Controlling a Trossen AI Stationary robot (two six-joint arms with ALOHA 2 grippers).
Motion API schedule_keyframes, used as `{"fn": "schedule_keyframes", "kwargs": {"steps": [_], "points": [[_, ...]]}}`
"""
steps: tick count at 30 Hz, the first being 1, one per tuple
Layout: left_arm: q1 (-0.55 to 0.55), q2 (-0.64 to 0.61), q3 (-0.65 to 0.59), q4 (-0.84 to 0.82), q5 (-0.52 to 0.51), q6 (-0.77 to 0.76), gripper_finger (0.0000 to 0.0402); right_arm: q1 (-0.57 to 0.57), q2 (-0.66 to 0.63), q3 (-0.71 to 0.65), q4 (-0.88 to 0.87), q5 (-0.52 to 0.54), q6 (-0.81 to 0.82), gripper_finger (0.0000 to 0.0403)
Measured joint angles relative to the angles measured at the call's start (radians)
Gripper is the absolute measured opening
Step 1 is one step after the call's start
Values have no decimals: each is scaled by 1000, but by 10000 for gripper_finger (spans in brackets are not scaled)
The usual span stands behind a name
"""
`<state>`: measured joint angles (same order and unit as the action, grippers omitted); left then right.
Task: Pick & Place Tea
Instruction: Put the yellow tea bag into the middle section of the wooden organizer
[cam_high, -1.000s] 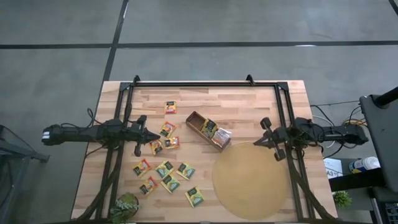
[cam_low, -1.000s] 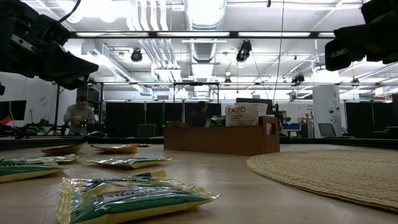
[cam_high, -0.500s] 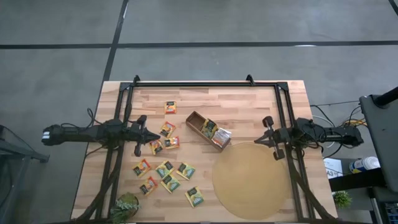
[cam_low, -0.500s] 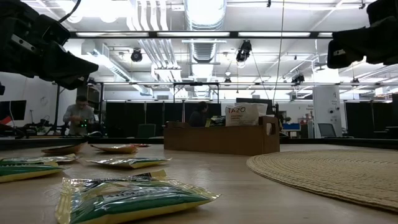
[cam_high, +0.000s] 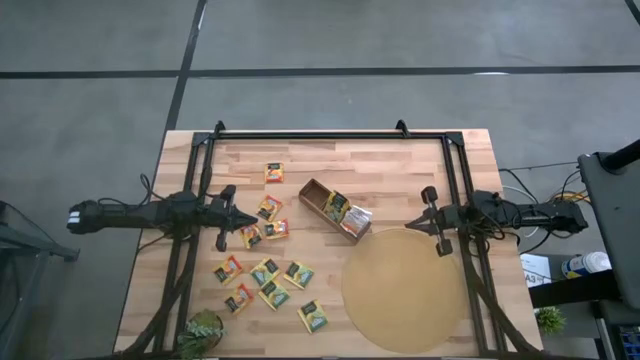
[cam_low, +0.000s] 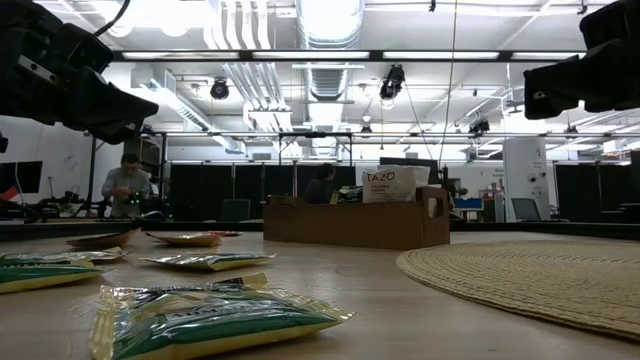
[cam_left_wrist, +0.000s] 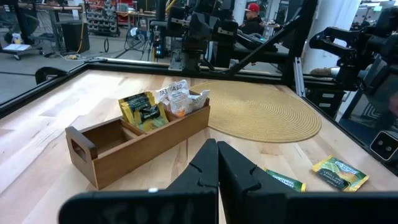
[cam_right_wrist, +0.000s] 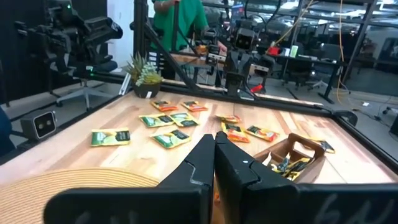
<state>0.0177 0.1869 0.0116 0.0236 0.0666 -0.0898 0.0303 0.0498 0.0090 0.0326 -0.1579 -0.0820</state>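
Only the right gripper (cam_high: 411, 223) had shifted since a second before, edging a little toward the far side of the table (cam_high: 400, 165), while everything else kept its place. Around the arms lay a wooden box (cam_high: 334, 209), oblong and brown, set at a slant near the middle with a few tea sachets standing in its compartments; just beside its near end began the big round woven mat (cam_high: 403, 290), tan and ribbed. A small potted plant (cam_high: 203, 331) sat at the near left corner. Most of the tea sachets (cam_high: 268, 272), flat glossy squares in green-yellow and orange-red, were scattered on the left half of the pale plank tabletop. The left gripper (cam_high: 250, 221) hung level over those sachets, fingers pressed together and holding nothing. The right gripper reached in level from the right edge, above the mat's far rim, fingers likewise together and empty.
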Motion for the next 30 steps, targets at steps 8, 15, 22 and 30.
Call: {"fn": "schedule_keyframes", "kwargs": {"steps": [8,15,22,30], "points": [[0,0,0,0,0,0,0,0,-2,0,0,0,-2,8],[0,0,0,0,0,0,0,0,-2,0,0,0,-3,8],[0,0,-1,7,1,-48,0,0,-2,0,0,0,-4,8],[0,0,-1,446,3,-356,0,0,-1,0,0,0,-4,8]]}}
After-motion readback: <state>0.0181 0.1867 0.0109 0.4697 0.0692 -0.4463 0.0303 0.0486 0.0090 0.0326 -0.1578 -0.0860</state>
